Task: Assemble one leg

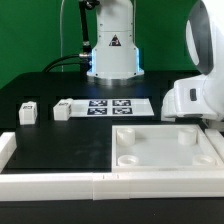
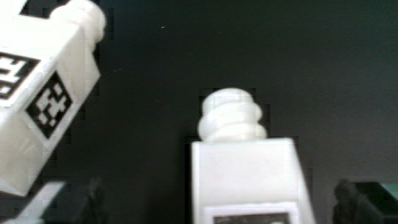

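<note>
In the wrist view a white leg (image 2: 244,170) lies on the black table with its ribbed screw end (image 2: 228,112) pointing away from me. My gripper (image 2: 214,200) is open around it. One dark finger (image 2: 63,200) and the other finger (image 2: 365,195) stand on either side of the leg, with a gap on both sides. A second leg (image 2: 45,95) with black-and-white markers lies beside it. In the exterior view the arm's white hand (image 1: 192,98) is low at the right and hides the fingers and both of these legs.
Two more small white legs (image 1: 27,112) (image 1: 62,108) lie at the exterior view's left. The marker board (image 1: 110,106) lies in the middle. The large white square panel (image 1: 160,158) with round recesses lies in front. A white border (image 1: 60,186) runs along the near edge.
</note>
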